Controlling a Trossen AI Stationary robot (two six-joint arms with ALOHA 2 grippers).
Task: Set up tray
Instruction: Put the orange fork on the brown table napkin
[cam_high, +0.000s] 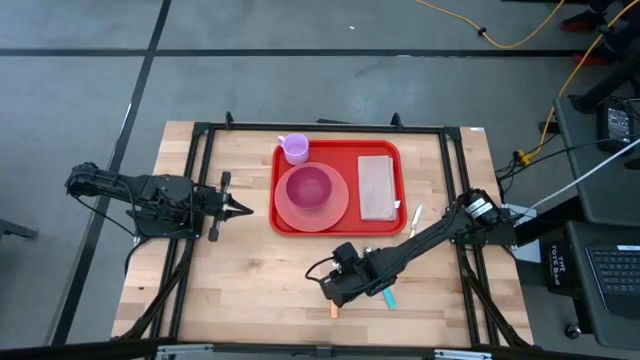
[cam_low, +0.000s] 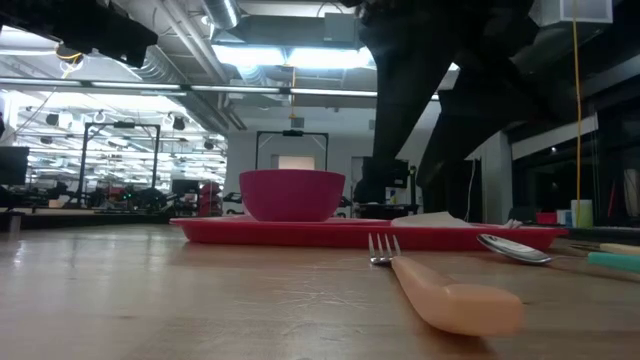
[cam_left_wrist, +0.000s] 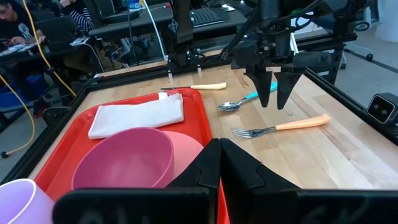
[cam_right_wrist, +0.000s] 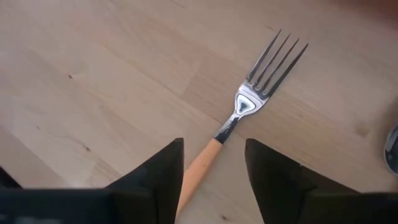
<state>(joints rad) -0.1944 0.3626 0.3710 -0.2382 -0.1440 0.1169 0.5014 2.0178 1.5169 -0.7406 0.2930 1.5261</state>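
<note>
The red tray (cam_high: 338, 188) is sitting at the middle of the tabletop (cam_high: 250, 270), toward its far edge, and it is already partly laid: a round pink plate (cam_high: 336, 212) is lying on the tray's left half with a magenta bowl (cam_high: 309, 186) standing on it, a folded napkin (cam_high: 376, 186) is lying along the tray's right half, and a small lilac cup (cam_high: 294, 148) is standing at the tray's far left corner. The cutlery is still lying off the tray on bare wood. A fork (cam_right_wrist: 256, 98) with a peach handle is lying near the tabletop's near edge, a spoon (cam_left_wrist: 241, 101) with a teal handle is lying just beside it, and a knife (cam_left_wrist: 198, 87) with a pale handle is lying by the tray's right rim. The right tool (cam_left_wrist: 274, 94) is hovering directly over the fork, its fingers parted and straddling the handle without gripping it, so the fork is judged to be the piece to be picked up next. The left tool (cam_high: 238, 209) is waiting closed and empty near the tabletop's left edge, pointing toward the tray. By this reading, the dishes are placed and the three utensils are remaining to be carried over, so the setup is looking somewhat past halfway.
</note>
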